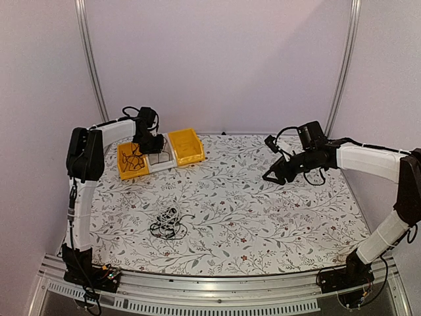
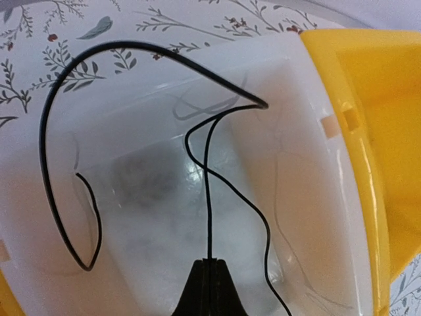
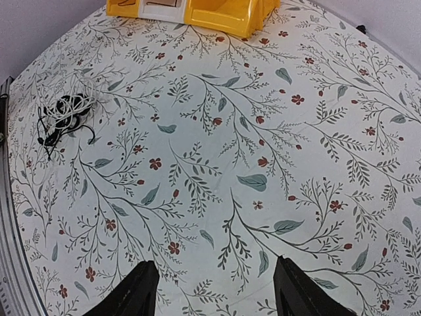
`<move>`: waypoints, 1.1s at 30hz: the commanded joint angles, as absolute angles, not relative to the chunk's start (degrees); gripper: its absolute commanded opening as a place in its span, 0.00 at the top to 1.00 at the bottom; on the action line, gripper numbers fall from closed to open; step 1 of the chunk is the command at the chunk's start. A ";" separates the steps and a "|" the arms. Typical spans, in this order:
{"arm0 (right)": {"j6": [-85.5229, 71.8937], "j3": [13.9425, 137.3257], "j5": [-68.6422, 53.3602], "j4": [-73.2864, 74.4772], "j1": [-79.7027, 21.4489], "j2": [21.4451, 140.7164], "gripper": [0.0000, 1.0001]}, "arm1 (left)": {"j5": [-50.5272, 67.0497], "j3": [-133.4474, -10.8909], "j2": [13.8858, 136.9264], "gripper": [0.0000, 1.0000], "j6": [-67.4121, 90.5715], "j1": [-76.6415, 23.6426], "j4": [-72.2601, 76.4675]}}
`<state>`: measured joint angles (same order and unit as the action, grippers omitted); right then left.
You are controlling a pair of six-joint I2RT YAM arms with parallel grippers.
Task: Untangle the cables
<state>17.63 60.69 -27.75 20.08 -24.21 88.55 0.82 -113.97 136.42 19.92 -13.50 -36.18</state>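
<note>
A tangle of black and white cables (image 1: pixel 168 222) lies on the floral table, front left of centre; it also shows in the right wrist view (image 3: pixel 66 113). My left gripper (image 1: pixel 150 141) hovers over the white bin (image 1: pixel 161 160), shut on a thin black cable (image 2: pixel 209 197) that loops up and hangs into that bin (image 2: pixel 138 131). Another black cable (image 1: pixel 131 160) lies in the left yellow bin (image 1: pixel 122 172). My right gripper (image 1: pixel 272 175) is open and empty above the table's right half; its fingers (image 3: pixel 135 293) stand wide apart over bare cloth.
A second yellow bin (image 1: pixel 186 146) stands right of the white one, and its wall fills the right of the left wrist view (image 2: pixel 368 118). All three bins sit at the back left (image 3: pixel 191 10). A metal rail (image 1: pixel 210 289) runs along the front edge.
</note>
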 commanded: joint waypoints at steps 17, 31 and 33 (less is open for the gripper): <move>17.27 65.25 -28.57 18.36 -23.93 92.52 0.36 | -4.31 -106.69 112.96 0.61 22.98 -14.51 -41.89; 18.02 65.83 -31.29 18.76 -24.07 92.20 0.36 | 14.72 -65.17 84.93 0.68 19.12 -31.39 -32.41; 18.34 65.64 -31.40 18.87 -24.24 92.11 0.37 | 14.62 -61.54 81.91 0.66 23.25 -32.66 -34.33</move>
<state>17.76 64.58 -30.06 19.07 -24.21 92.12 11.18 -66.87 87.33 17.34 -31.48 -33.17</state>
